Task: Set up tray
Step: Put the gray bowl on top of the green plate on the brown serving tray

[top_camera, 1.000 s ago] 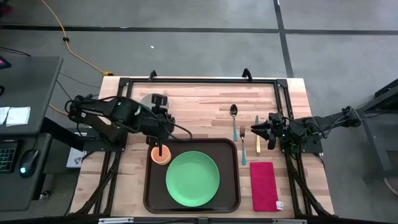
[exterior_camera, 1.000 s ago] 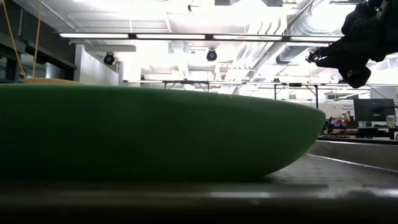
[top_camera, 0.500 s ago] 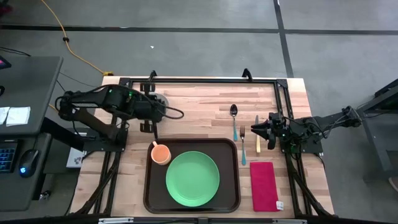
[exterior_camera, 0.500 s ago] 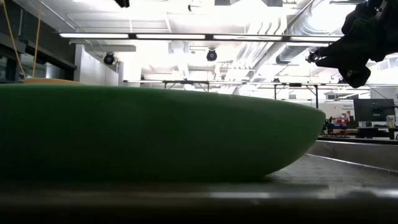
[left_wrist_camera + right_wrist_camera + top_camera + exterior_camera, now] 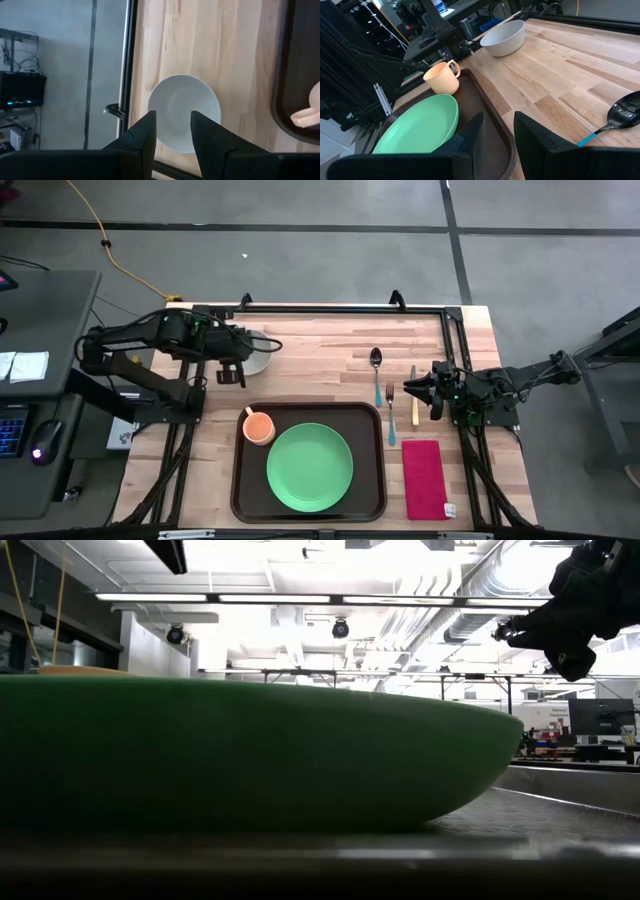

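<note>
Left claw [image 5: 172, 131] hangs spread and empty above the white bowl [image 5: 184, 112], beyond the tray [image 5: 240, 490].

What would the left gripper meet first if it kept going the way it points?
Most likely the white bowl: the left gripper, fingers open, points down at it from above, though depth is unclear.

Green plate [image 5: 309, 466]: round, flat. Orange mug [image 5: 259, 426]: upright, just beside the plate's far-left edge. White bowl [image 5: 254, 352]: upright on the bench [image 5: 320, 360], far left. Spoon [image 5: 376, 362], fork [image 5: 391, 412] and knife [image 5: 413, 398]: laid side by side, right of centre. Red napkin [image 5: 424, 478]: flat, near right.
</note>
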You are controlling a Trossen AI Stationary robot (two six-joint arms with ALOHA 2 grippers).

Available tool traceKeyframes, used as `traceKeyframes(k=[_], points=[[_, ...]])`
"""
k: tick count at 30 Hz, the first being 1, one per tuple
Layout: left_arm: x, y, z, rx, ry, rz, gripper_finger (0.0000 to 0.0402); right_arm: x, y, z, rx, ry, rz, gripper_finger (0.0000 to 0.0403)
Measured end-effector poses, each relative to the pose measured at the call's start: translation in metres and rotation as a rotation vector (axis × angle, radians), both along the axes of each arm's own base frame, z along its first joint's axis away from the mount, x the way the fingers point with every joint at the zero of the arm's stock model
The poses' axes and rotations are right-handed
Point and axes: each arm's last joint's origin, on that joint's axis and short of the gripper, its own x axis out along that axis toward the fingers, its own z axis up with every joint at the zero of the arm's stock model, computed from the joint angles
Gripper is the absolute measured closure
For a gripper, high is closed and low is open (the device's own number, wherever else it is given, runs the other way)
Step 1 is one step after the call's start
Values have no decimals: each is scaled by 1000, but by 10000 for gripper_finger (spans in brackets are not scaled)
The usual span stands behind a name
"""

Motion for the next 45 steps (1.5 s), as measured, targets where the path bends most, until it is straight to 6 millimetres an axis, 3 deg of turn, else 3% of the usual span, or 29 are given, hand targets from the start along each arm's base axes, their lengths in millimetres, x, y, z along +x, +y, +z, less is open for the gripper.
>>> traceKeyframes(k=[15, 30, 38, 45], points=[[-6, 10, 2, 4, -7, 59, 252, 0, 0, 0, 0, 0, 0, 320], [-18, 54, 1, -118, -53, 335, 252, 0, 0, 0, 0, 0, 1, 320], [-34, 79, -1, -173, -51, 528, 252, 0, 0, 0, 0, 0, 1, 320], [-41, 94, -12, -235, -29, 620, 252, 0, 0, 0, 0, 0, 1, 320]])
